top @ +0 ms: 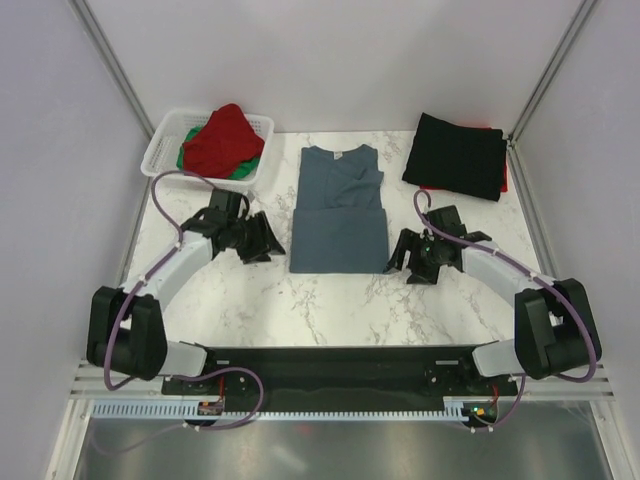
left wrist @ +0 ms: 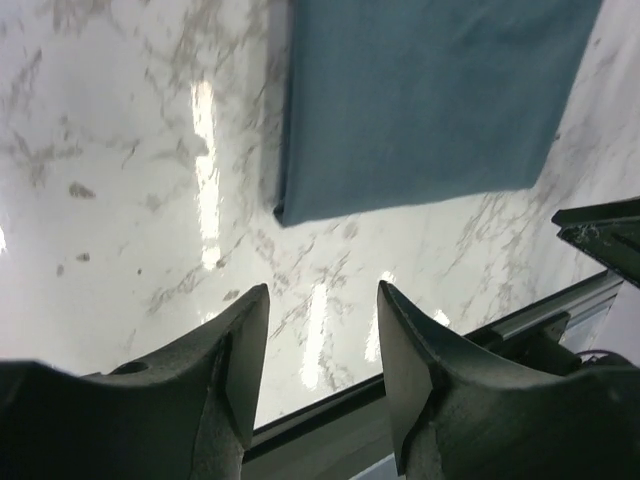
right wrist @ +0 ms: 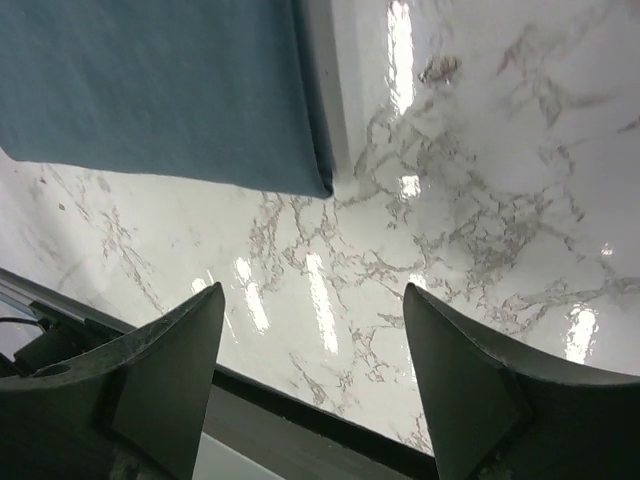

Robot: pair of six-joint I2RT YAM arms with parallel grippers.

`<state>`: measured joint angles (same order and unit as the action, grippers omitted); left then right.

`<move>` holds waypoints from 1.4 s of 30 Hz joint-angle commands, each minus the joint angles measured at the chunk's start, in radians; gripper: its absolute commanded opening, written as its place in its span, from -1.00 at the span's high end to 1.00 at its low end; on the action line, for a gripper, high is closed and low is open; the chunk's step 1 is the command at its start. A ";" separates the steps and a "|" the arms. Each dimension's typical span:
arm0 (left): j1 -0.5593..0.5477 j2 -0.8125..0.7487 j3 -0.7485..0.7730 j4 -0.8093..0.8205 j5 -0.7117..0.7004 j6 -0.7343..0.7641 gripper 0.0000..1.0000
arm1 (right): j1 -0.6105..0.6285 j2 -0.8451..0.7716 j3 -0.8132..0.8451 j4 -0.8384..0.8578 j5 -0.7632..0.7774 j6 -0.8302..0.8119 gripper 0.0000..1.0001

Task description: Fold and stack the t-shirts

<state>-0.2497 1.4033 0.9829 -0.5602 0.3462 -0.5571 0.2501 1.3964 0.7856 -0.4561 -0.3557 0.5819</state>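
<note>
One blue-grey tee (top: pixel 340 210). One black tee (top: pixel 456 155), with one red layer (top: pixel 503 178) showing at its edge; whether that is a whole tee cannot be told. One basket (top: pixel 160 150), holding one red tee (top: pixel 222 138) and one green tee (top: pixel 245 168). Two grippers: left gripper (top: pixel 262 240), right gripper (top: pixel 405 255).

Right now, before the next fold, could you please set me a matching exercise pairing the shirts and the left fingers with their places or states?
Column one:
1. red t-shirt
2. black t-shirt
3. blue-grey t-shirt
4. left fingers

Column two:
A. folded, at the far right
B. open, holding nothing
C. in the white basket
D. lying flat in the middle

Pairs: 1-C, 2-A, 3-D, 4-B
</note>
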 commanded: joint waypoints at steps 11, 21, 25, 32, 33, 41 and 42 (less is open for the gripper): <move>-0.014 -0.152 -0.345 0.382 0.082 -0.090 -0.21 | 0.003 0.105 -0.111 0.322 -0.089 0.027 -0.45; -0.014 -0.009 -0.432 0.557 0.096 -0.102 -0.20 | 0.003 0.202 -0.128 0.396 -0.092 -0.001 0.06; -0.014 0.042 -0.451 0.652 0.119 -0.119 -0.19 | 0.003 0.223 -0.143 0.421 -0.095 -0.008 0.27; -0.016 0.079 -0.495 0.775 0.129 -0.139 -0.18 | 0.005 0.246 -0.157 0.448 -0.101 -0.013 0.41; -0.016 0.085 -0.495 0.780 0.125 -0.141 -0.17 | 0.005 0.250 -0.158 0.450 -0.100 -0.013 0.42; -0.020 0.137 -0.484 0.799 0.123 -0.152 0.13 | 0.003 0.273 -0.181 0.510 -0.106 -0.016 0.63; -0.025 0.144 -0.483 0.801 0.117 -0.153 0.17 | 0.005 0.271 -0.181 0.513 -0.106 -0.016 0.65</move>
<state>-0.2638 1.5177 0.5076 0.2211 0.4816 -0.7002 0.2516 1.6302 0.6422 0.0731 -0.5308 0.6067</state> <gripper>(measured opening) 0.435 0.191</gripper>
